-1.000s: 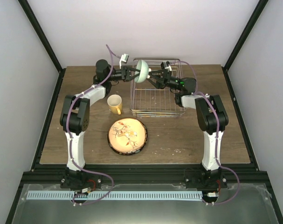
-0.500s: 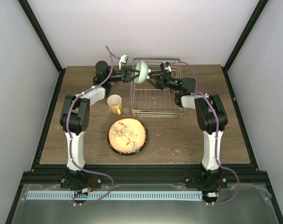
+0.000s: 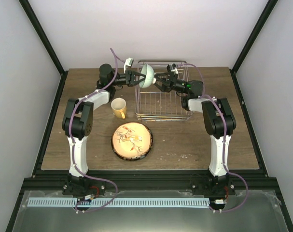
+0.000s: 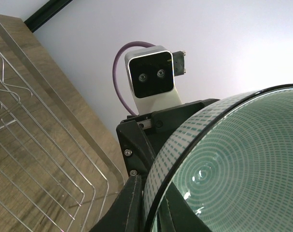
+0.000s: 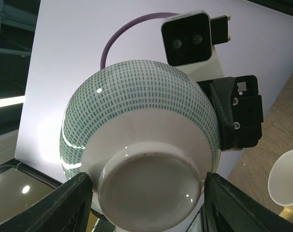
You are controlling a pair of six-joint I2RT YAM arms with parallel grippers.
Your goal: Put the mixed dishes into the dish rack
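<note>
The pale-teal bowl [image 3: 146, 76] hangs on its side between both grippers, above the far left corner of the wire dish rack [image 3: 161, 115]. My left gripper [image 3: 138, 77] is shut on the bowl's dark rim; in the left wrist view [image 4: 153, 203] its fingers pinch the wall of the bowl [image 4: 233, 164]. My right gripper [image 3: 157, 80] is open; in the right wrist view [image 5: 148, 203] its fingers flank the foot of the bowl [image 5: 136, 106] with small gaps. The yellow mug [image 3: 118, 107] stands left of the rack. The floral plate [image 3: 132, 140] lies on dark-rimmed plates near the front.
The rack's wires [image 4: 40, 145] show below in the left wrist view. The mug's rim [image 5: 287, 182] shows at the right edge of the right wrist view. Black frame posts stand at the table's far corners, with white walls behind.
The right gripper has opened a little around the bowl's foot. The bowl has hardly turned, showing as wide from above as before. The left gripper keeps its hold.
</note>
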